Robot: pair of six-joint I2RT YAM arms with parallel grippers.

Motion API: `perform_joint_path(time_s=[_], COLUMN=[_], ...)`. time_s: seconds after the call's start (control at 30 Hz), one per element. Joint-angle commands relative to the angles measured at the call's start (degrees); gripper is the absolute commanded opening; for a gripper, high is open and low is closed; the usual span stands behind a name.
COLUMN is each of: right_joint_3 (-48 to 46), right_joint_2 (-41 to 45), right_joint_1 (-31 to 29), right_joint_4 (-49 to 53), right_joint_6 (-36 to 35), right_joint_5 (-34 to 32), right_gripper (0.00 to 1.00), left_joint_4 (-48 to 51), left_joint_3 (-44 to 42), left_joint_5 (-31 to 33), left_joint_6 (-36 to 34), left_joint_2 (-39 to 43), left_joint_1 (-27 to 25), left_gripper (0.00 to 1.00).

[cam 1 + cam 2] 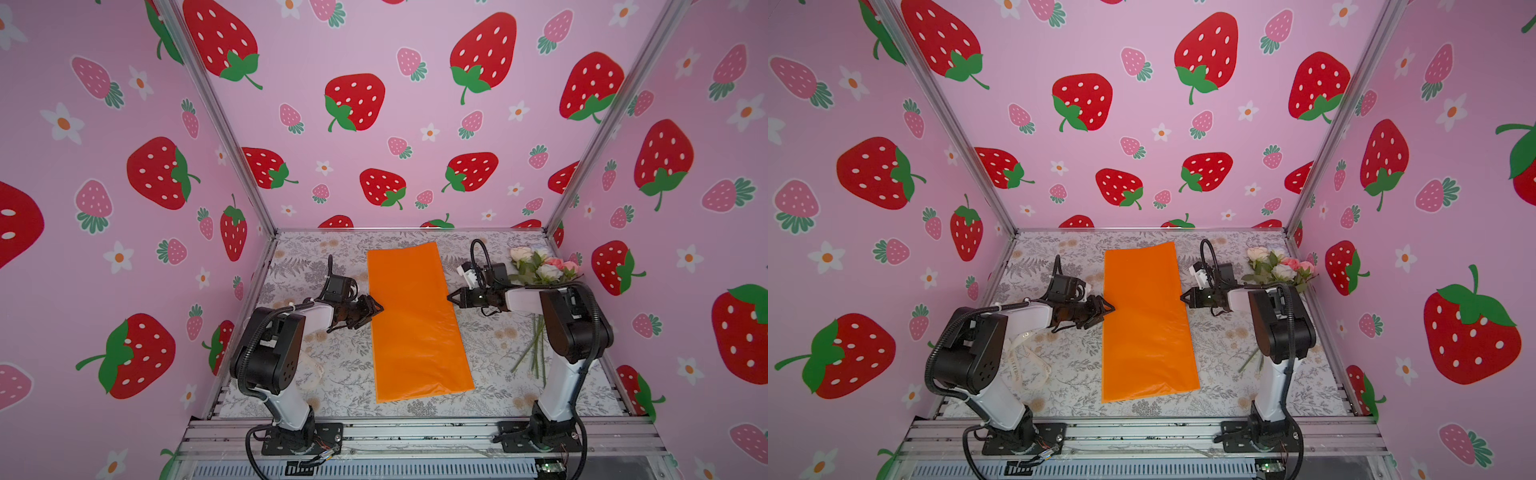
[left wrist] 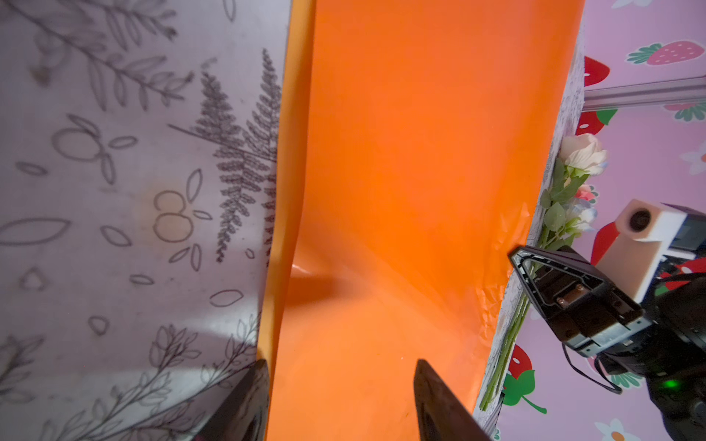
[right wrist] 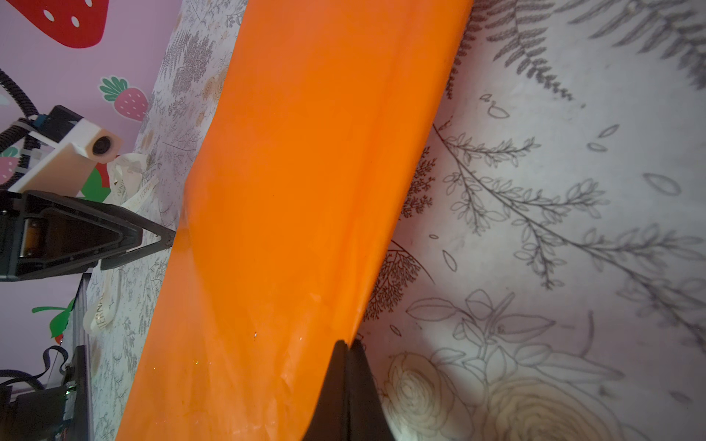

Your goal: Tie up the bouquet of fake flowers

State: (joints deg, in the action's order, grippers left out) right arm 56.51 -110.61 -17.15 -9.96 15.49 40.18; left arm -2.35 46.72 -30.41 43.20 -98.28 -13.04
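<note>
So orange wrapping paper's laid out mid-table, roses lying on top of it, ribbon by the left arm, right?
Not quite: the roses aren't on the orange wrapping paper. Both top views show them on the table by the right arm, clear of the paper. Ribbon placement is correct.

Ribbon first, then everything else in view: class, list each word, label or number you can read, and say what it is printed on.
"TERNA": on the ribbon, in the right wrist view; the ends of the word are lost in the folds.
Other ribbon lettering: too small or blurred to read in every view.
Paper, flowers, walls, tablecloth: no text.
</note>
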Motion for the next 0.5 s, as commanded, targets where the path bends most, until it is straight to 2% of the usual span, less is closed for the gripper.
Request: perform_joint_path(time_s=[0.0, 0.47], right_joint_3=[-0.61, -0.13], right_joint_2=[-0.95, -2.1], right_joint_1=[-0.5, -0.89], right_joint_4=[-0.77, -1.07], right_joint_6=[0.16, 0.77], right_joint_5=[0.83, 1.66], right_gripper=[0.02, 0.03], left_joint_4=[0.84, -4.59], left_joint_3=[0.08, 0.83], left_joint_5=[0.99, -5.01], left_joint_6=[-0.19, 1.34], left_joint_2=[-0.97, -4.64], left_joint_1=[-0.25, -1.02], left_gripper=[0.62, 0.62])
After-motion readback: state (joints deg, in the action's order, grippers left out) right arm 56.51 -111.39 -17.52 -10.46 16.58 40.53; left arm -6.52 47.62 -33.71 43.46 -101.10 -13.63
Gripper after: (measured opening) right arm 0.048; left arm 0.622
